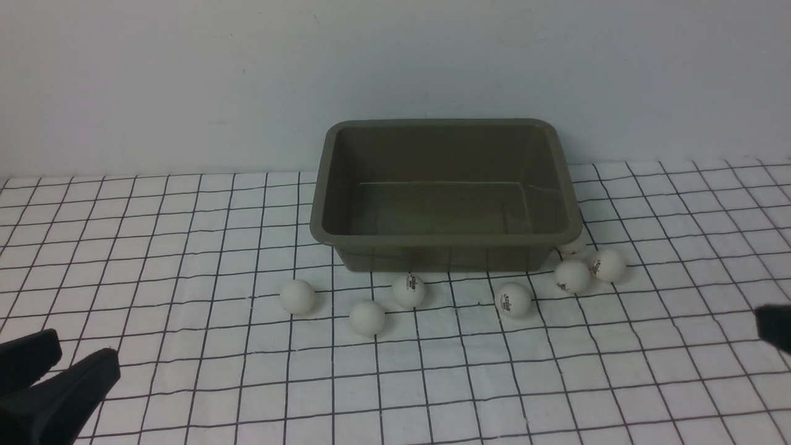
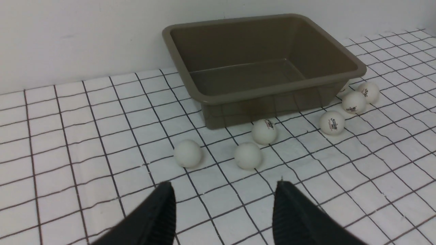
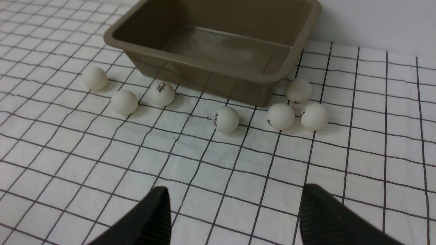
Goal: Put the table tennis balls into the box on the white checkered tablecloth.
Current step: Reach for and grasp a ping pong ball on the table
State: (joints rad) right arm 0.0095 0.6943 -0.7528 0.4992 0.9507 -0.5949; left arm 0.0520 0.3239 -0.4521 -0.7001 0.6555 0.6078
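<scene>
The work seems at its beginning: all seven table tennis balls (image 1: 367, 318) lie on the checkered tablecloth (image 1: 204, 371), on the near side of the box (image 1: 445, 250) and by its near right corner. The left hand (image 2: 224, 200) and the right hand (image 3: 235, 207) are both wide open and hold nothing. Next, one hand should go down over an outer ball, carefully, because the right ones crowd together beside the box wall.

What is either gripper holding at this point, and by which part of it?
Nothing is held: the left gripper and the right gripper both stand open, with only tablecloth showing between their fingertips.
</scene>
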